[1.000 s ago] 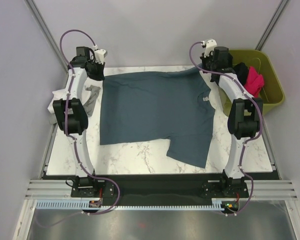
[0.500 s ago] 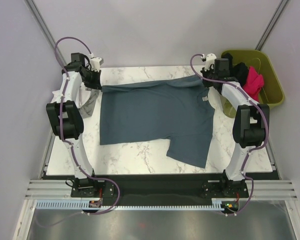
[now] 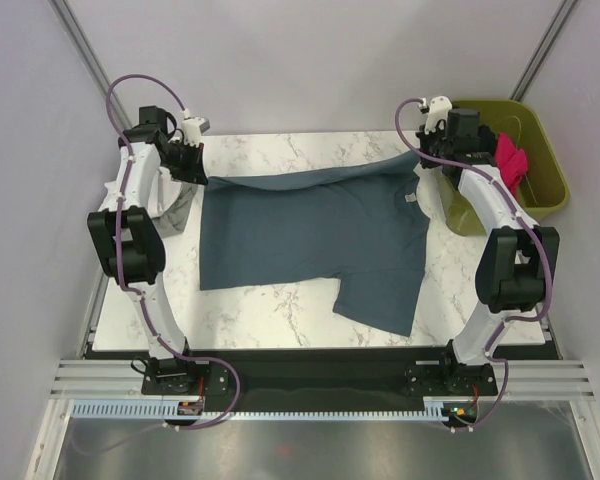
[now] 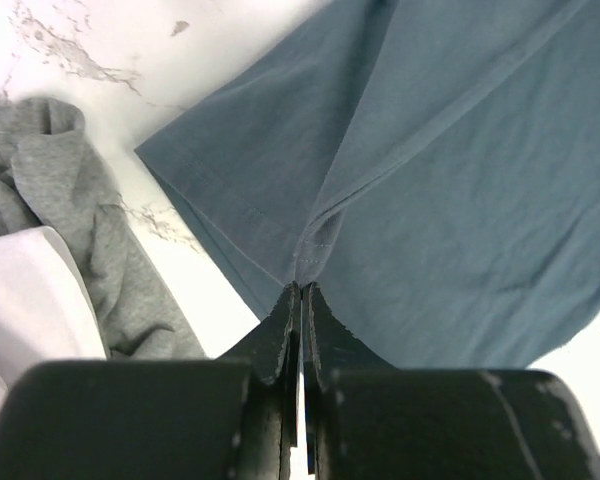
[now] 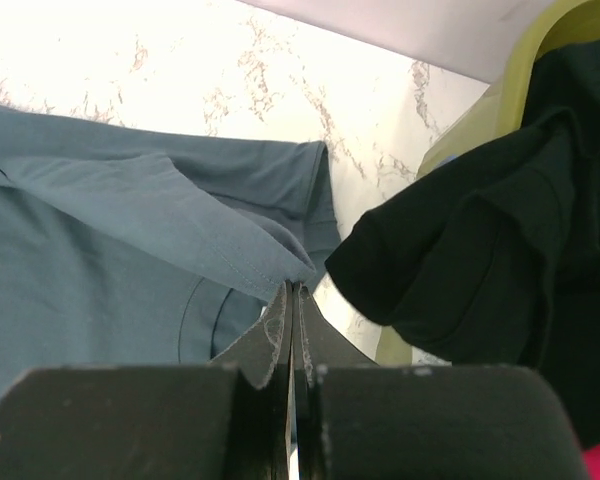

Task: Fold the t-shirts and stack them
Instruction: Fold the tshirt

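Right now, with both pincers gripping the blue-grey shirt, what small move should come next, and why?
Probably draw both together toward the near edge of the table, folding the far edge over. The left pincer and right pincer are each shut on the far edge of the blue-grey t-shirt. That edge is raised, and the rest lies flat.

Pale lilac walls (image 3: pixel 310 60); white marble tabletop (image 3: pixel 280 310).
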